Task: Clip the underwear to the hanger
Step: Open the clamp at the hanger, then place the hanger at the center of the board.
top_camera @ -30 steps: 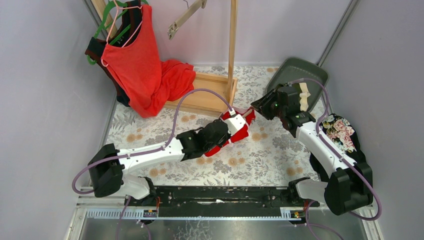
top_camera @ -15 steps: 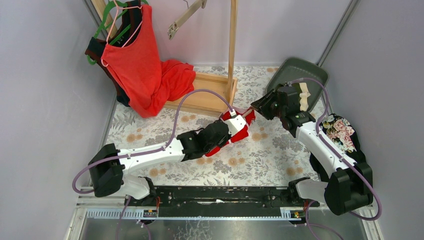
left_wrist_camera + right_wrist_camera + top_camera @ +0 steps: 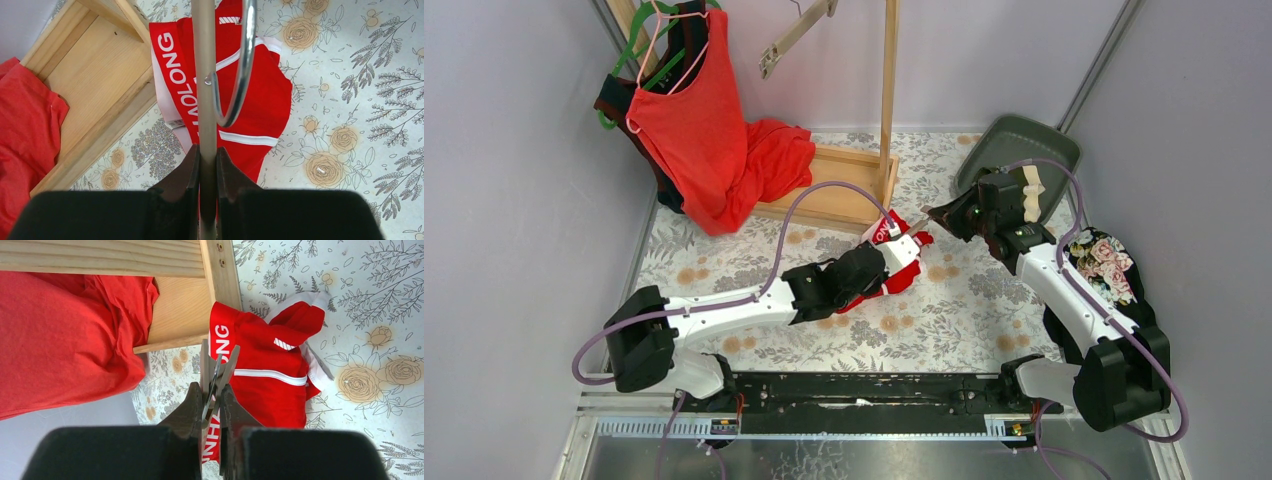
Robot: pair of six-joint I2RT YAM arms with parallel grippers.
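The red briefs, waistband lettered "JUNHAOLONG", lie on the floral tabletop by the wooden stand's base; they also show in the top view and the right wrist view. My left gripper is shut on the hanger's grey bar, just above the briefs, with the metal hook beside it. My right gripper is shut on the hanger's clip, over the waistband. A grey-green plastic tray lies at the back right, partly behind my right arm.
A wooden stand with a flat base is at the back. A large red tank top hangs on hangers at the back left and drapes onto the base. A black floral cloth lies at the right wall.
My left gripper is still shut on the hanger, and the lettered waistband now shows beside its wrist. My right arm has barely moved.
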